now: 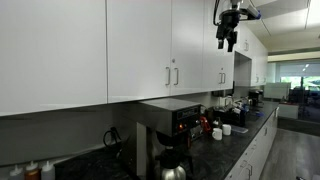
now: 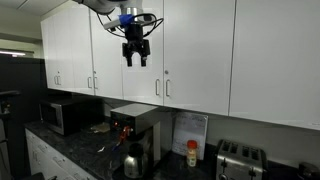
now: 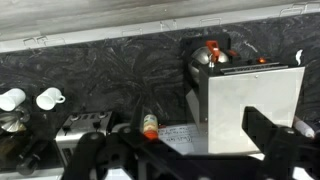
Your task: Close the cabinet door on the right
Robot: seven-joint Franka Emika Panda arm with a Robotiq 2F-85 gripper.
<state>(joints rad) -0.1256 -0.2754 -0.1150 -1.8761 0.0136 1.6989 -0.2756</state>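
Gripper hangs high, fingers pointing down, spread apart with nothing between; wide gap also in wrist view

Cabinet door in white upper row, just beside gripper; looks flush with neighbours, though exact door hard to tell

Coffee maker on dark counter below, toaster near, microwave further along

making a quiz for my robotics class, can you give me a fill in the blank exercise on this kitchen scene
1. The tool hangs in front of the white upper ___.
2. The coffee maker stands on the dark ___.
3. In an exterior view, the toaster sits to the ___ of the coffee maker.
Missing words: cabinets; counter; right.
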